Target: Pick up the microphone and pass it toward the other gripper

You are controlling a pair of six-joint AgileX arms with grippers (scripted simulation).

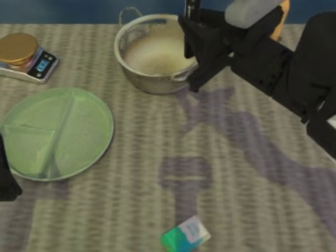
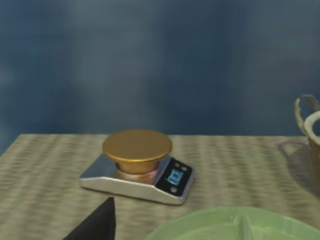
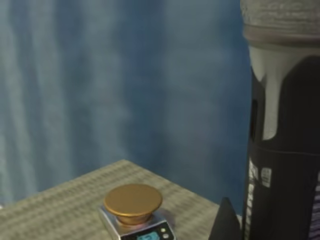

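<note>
Right gripper (image 1: 193, 52) clenched on microphone (image 3: 282, 150), raised over pot (image 1: 131, 68) rim at table's far side. Mic upright in grasp, long axis near vertical, head up. Left gripper (image 1: 8, 184) well apart toward near-left edge, fingers' state unclear; handover needs long leftward carry.

scale (image 1: 29, 60) far left, pot (image 1: 152, 52) right of it

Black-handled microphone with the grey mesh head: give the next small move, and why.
Probably carry the black-handled microphone leftward over the table toward the left gripper. The right gripper appears to hold it upright above the metal pot at the far edge, while the left gripper sits parked at the left edge.
</note>
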